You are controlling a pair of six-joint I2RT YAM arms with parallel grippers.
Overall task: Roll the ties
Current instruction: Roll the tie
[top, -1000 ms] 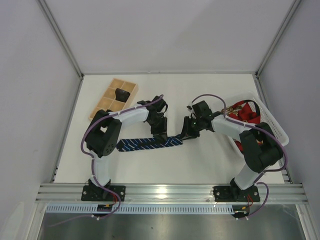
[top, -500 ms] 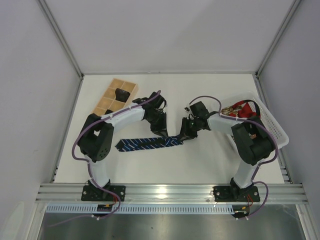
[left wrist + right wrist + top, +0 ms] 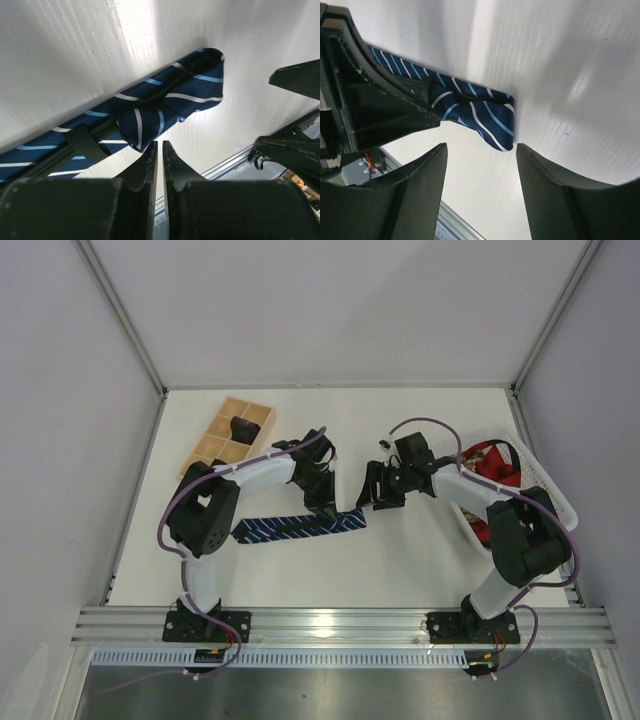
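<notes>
Left gripper: pressed almost together, only a thin slit between the fingers. Tips beside a fold of the navy tie, no cloth between them.

Right gripper: spread wide, holding nothing. Hanging just by the doubled-back end of the same tie. Facing the left gripper across that end, near but apart.

Navy tie, thin pale diagonal stripes: flat on the white table, a little left of centre. Running leftward from the grippers, slightly toward the near edge. Right end folded over on itself, one turn only.

Further out, far left: wooden tray with compartments, set at an angle. One small dark rolled bundle in a compartment at its far end.

Far right: white basket at the table edge, red ties heaped inside, partly hidden behind the right arm. Well apart from the navy tie.
</notes>
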